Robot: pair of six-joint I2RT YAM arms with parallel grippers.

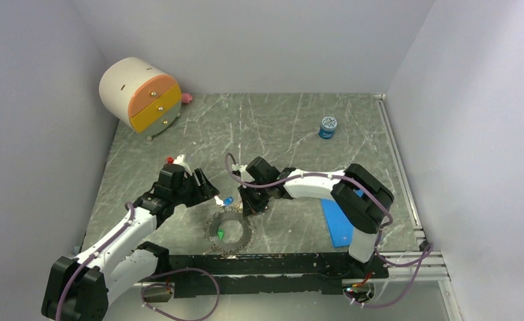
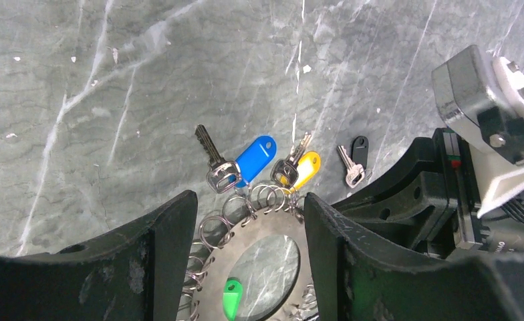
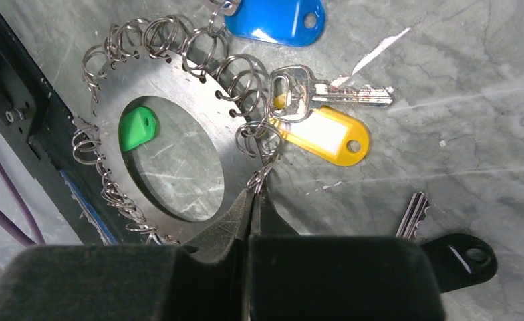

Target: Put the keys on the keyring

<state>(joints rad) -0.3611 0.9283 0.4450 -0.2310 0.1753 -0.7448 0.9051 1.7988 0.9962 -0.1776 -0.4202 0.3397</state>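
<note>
One keyring (image 3: 179,87), a flat hoop edged with wire loops, lies on the table (image 3: 460,100) just ahead of my right end effector (image 3: 251,200), whose closed tips meet on a rim loop. There are four keys: blue (image 3: 273,20) and yellow (image 3: 323,134) at the rim, green (image 3: 138,129) inside the hole, and black (image 3: 463,257) loose beside my right fingers, its blade slanting away from the hoop. This arm is the nearer to it. My left end effector (image 2: 249,200) stands open above the table, beyond the hoop and to its left.

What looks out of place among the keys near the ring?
The black key lies alone on the table, apart from the keyring, whereas the blue key and the yellow key sit at its rim. Nothing looks spilled or damaged.
</note>
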